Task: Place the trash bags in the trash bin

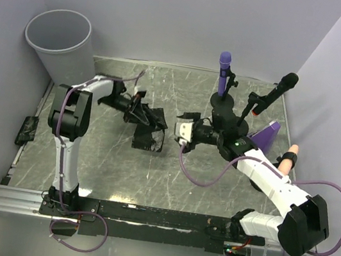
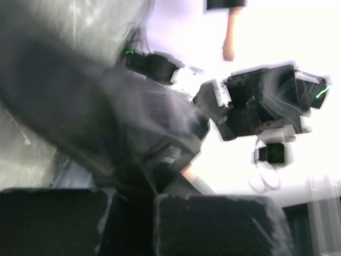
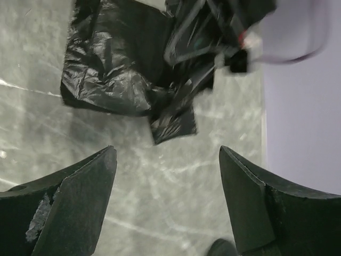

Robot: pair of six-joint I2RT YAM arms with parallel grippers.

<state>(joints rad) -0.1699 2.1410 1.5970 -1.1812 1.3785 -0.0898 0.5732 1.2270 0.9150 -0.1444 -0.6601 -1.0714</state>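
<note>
Black trash bags [image 1: 150,134] hang above mid-table, one edge pinched in my closed left claw [image 1: 136,112]. My right claw [image 1: 181,132] stands wide, empty. The trash bin [image 1: 59,42] in the far left corner holds nothing yet.

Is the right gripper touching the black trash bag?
Apart. The right wrist view shows bare table between the open right gripper and the black trash bag.

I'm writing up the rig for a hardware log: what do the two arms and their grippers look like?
Both the left arm and right arm have white links between bulky black joints, each trailed by a looping purple cable. The right gripper has black, wedge-shaped fingers, one scuffed grey; the left gripper is black too.
</note>
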